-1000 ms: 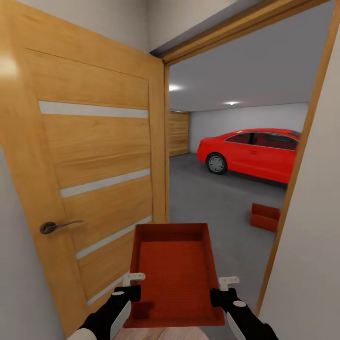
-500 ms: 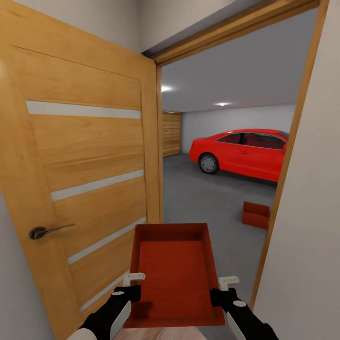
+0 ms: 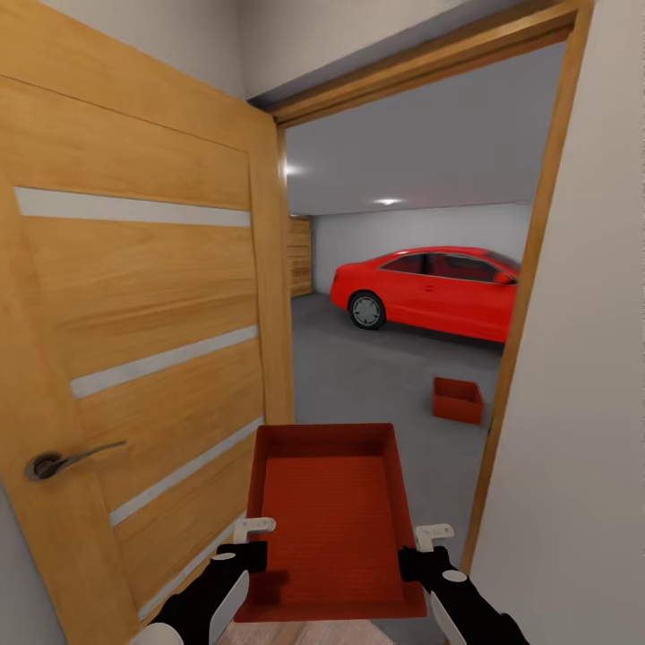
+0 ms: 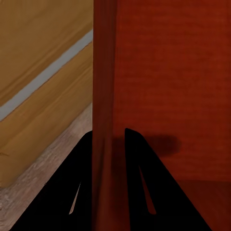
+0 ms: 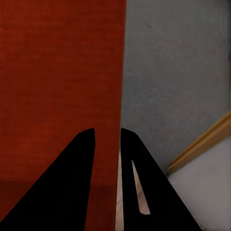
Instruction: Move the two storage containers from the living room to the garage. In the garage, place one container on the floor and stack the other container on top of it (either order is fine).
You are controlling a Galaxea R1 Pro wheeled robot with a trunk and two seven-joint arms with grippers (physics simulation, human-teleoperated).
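Observation:
I carry one orange-red storage container (image 3: 328, 515) level in front of me, in a doorway. My left gripper (image 3: 253, 548) is shut on its left wall (image 4: 103, 86) and my right gripper (image 3: 414, 553) is shut on its right wall (image 5: 108, 96). Each wrist view has the wall pinched between two black fingers. Through the door lies the garage with its dark grey concrete floor (image 3: 376, 394). The second storage container (image 3: 458, 399) rests on that floor, ahead and to the right, near the door frame.
An open wooden door (image 3: 134, 340) with a metal handle (image 3: 55, 462) stands close on my left. A white wall (image 3: 573, 376) and door frame (image 3: 511, 340) close in on the right. A red car (image 3: 425, 291) is parked far back in the garage.
The whole view has shifted: door, car and far container slid leftward in the picture as the camera moved. The held container and both grippers keep the same place in view.

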